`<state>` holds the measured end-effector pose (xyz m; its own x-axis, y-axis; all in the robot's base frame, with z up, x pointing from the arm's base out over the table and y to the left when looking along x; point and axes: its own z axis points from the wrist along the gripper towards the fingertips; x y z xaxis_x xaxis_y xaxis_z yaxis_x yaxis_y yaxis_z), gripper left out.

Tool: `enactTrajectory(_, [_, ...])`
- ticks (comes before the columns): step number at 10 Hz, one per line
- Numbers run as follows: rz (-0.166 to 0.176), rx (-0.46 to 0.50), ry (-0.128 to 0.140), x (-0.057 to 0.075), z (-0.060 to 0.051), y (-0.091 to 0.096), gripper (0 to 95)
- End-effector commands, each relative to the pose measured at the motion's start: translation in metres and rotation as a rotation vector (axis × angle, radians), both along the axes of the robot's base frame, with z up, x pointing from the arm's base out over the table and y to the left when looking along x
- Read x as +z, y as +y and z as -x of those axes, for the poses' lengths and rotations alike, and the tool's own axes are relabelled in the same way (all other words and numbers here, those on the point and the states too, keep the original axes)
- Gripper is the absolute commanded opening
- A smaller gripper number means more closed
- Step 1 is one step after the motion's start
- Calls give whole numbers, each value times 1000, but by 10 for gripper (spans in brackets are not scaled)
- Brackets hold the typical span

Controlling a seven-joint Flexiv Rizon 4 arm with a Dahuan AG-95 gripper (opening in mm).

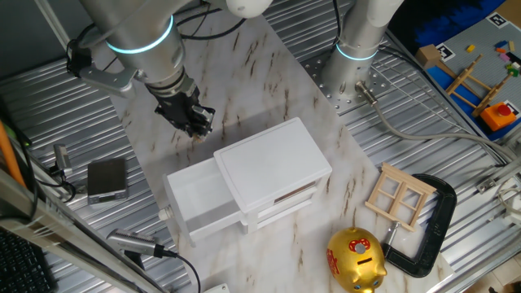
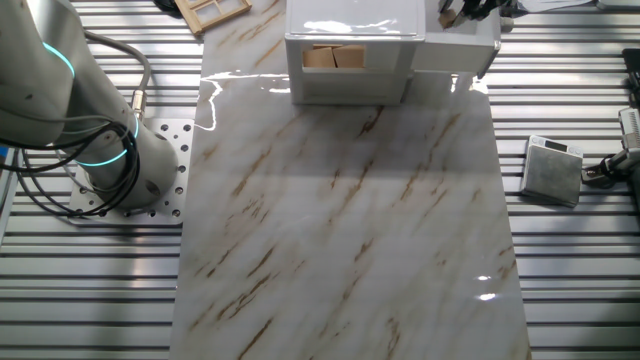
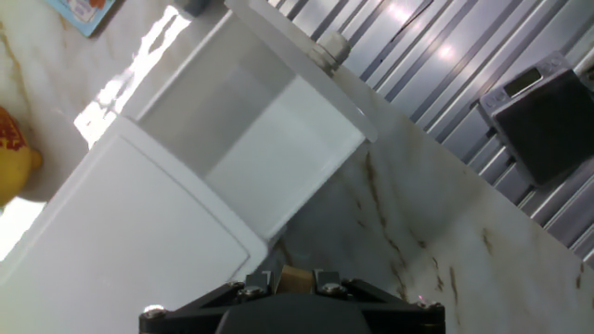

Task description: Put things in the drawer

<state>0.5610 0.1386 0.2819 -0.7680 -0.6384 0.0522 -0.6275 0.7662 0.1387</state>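
The white cabinet [image 1: 273, 163] stands on the marble board with its top drawer [image 1: 198, 199] pulled out toward the front left; the drawer's inside looks bare. My gripper [image 1: 195, 122] hangs above the board just behind the drawer, shut on a tiny brown block [image 3: 297, 276] that shows between the jaws in the hand view. In the hand view the open drawer [image 3: 246, 125] lies ahead, with its round knob [image 3: 331, 48] at the far end. In the other fixed view the gripper [image 2: 470, 10] is at the top edge beside the cabinet [image 2: 350, 45].
A gold piggy bank [image 1: 356, 259], a wooden window frame [image 1: 400, 195] and a black clamp [image 1: 431, 228] lie right of the cabinet. A grey box [image 1: 107, 179] sits on the metal table at the left. The arm's base [image 1: 354, 57] stands at the back.
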Motion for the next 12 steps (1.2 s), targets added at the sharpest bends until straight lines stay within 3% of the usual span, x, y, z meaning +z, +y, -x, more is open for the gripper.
enactTrajectory(1, [-4, -36, 1, 1, -3, 4, 0])
enactTrajectory(4, [-7, -54, 2, 1, -11, 11, 0])
enactTrajectory(8, [-5, -62, -3, -14, -26, 29, 0])
enactTrajectory(12, [-8, -40, -12, -24, -39, 35, 0])
